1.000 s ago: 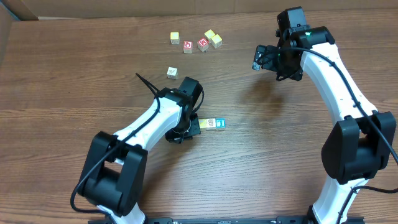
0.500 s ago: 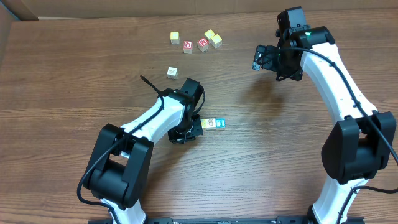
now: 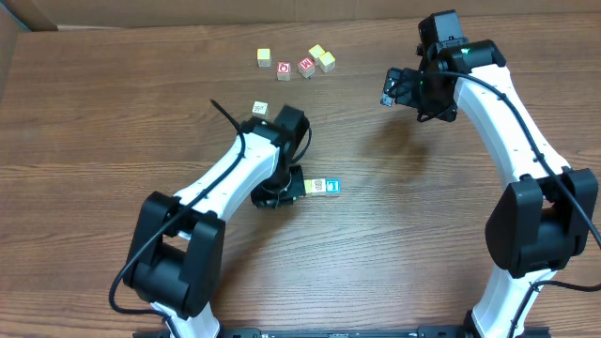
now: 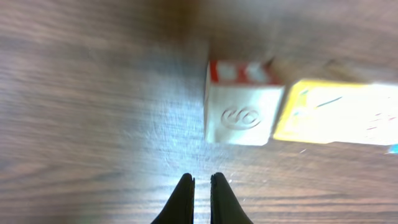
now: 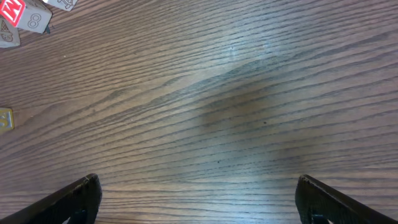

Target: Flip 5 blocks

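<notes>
At least three blocks lie side by side mid-table, among them a yellow one, a cream one [image 3: 319,186] and a blue-faced one [image 3: 332,186]. My left gripper [image 3: 295,189] sits shut just left of them, holding nothing. In the left wrist view the shut gripper [image 4: 202,182] is a short way in front of the cream block [image 4: 239,118], which has an embossed face and a red-printed upper side. A pale yellow face [image 4: 336,113] adjoins it on the right. A white block [image 3: 259,109] lies alone farther back. Three yellowish blocks [image 3: 264,57] [image 3: 316,52] [image 3: 326,63] lie at the back. My right gripper [image 3: 390,90] hangs open and empty over bare wood [image 5: 199,193].
Two red-faced cubes [image 3: 284,70] [image 3: 306,67] sit among the back blocks. In the right wrist view, several cubes [image 5: 25,18] show at the top left corner and a yellow one [image 5: 5,118] at the left edge. The table's back edge [image 3: 188,26] lies just beyond the back group.
My left arm's wrist has shifted slightly back and up, with the shut gripper staying beside the row of blocks. The right arm has not moved.
</notes>
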Robot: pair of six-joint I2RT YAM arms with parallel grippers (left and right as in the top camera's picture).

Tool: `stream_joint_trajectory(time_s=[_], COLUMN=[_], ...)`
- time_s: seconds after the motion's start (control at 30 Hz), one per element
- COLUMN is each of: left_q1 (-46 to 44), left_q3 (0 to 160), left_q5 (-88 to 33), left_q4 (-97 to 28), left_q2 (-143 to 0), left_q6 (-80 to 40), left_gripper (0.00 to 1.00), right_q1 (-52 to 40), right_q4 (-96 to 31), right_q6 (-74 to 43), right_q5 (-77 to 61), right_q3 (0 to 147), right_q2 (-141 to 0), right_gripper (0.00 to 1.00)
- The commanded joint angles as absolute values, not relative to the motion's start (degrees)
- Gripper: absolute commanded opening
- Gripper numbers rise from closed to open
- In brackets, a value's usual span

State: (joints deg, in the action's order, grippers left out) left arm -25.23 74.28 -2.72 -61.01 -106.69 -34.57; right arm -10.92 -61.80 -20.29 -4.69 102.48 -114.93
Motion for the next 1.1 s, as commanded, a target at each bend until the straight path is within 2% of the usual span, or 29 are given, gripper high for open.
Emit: stream_joint_trajectory(time_s=[0.0,0.13,0.53,1.07], left_q1=[-25.08,-25.08,-25.10,-25.15], left_q3=[75.96,74.85,68.79,68.60], left_q5=[3.64,6.66,5.91,6.17], left_q4=[-61.01,-61.04,-55.20,-51.05], left_q2=[-104.71,-104.90,-104.90,-104.92], left_q6=[-34.41,-35.75,-36.47,-38.37], left_gripper=[0.04,0.04,0.04,0.04], right_q1=[-10.96,-10.96,-10.96,-10.96], right_q4=[-61.65,-61.65,-61.65,-61.65], right_q6=[-19.86,-19.86,-19.86,-19.86], right_q5=[-5.04,-5.04,-5.06,-5.04], right_q3=[102.96,102.96,102.96,102.96], right_q2=[-114.78,-114.78,-114.78,-114.78], right_gripper=[1.00,1.00,1.00,1.00])
